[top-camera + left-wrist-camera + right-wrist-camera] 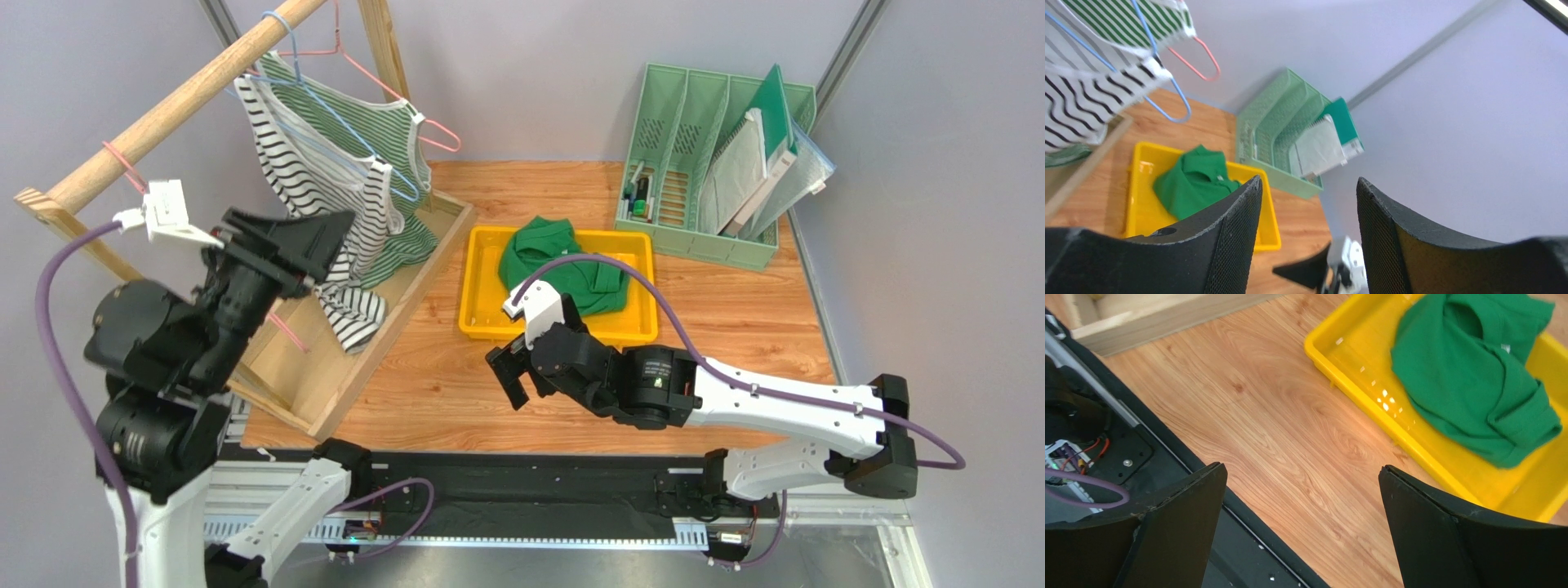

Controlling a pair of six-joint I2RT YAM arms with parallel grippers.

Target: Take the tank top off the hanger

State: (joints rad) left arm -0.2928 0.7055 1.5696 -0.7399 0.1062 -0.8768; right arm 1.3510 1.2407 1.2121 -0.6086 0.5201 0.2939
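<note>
Two striped tank tops hang on the wooden rack's rail (172, 110). The black-and-white tank top (301, 159) (1082, 104) is on a blue hanger (405, 186) (1177, 107). Behind it, the green-striped tank top (368, 123) (1125, 24) is on a pink hanger (444, 137) (1201, 61). My left gripper (325, 251) (1309, 190) is raised just below and in front of the black-and-white top, open, with nothing between its fingers. My right gripper (509, 368) (1303, 471) is open and empty over the table, near the yellow tray's front left corner.
A yellow tray (472, 276) (1352, 380) holds a crumpled green shirt (564, 263) (1475, 373). A green file organizer (699, 147) (1272, 116) stands at the back right. The rack's wooden base frame (368, 331) lies along the table's left side. Another pink hanger (123, 165) hangs further left on the rail.
</note>
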